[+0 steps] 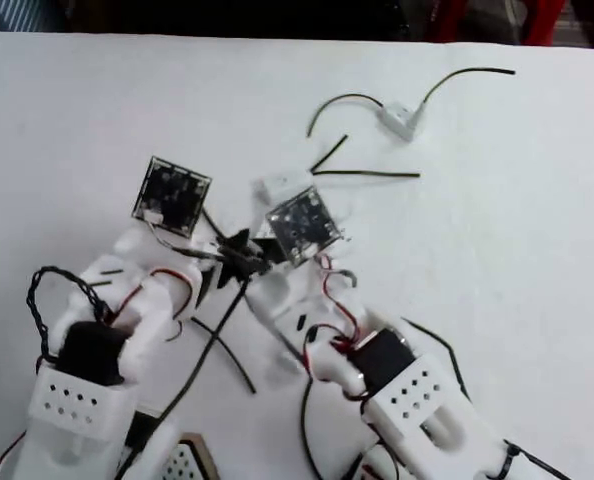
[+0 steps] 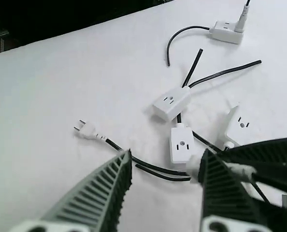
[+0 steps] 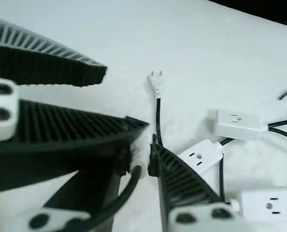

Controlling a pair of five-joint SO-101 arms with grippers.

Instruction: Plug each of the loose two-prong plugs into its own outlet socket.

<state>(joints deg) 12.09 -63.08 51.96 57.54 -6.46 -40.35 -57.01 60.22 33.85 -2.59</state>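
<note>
My right gripper (image 3: pixel 141 159) is shut on a white plug (image 3: pixel 136 155) whose black cable runs back between its fingers. In the left wrist view this held plug (image 2: pixel 241 169) sits just beside one finger of my left gripper (image 2: pixel 166 155), which is wide open over a black cable with nothing in it. Both grippers meet at mid-table, left (image 1: pixel 217 262) and right (image 1: pixel 260 262). A loose white two-prong plug (image 2: pixel 85 129) (image 3: pixel 155 79) lies flat on the table beyond them. Three white outlets (image 2: pixel 171 102) (image 2: pixel 182 145) (image 2: pixel 237 125) lie close together near the grippers.
A further white outlet (image 1: pixel 399 120) (image 2: pixel 226 31) lies at the far right with a plug in it and black cable ends curling off it. Loose black cables (image 1: pixel 367 173) cross the white table (image 1: pixel 97 110). The far left of the table is bare.
</note>
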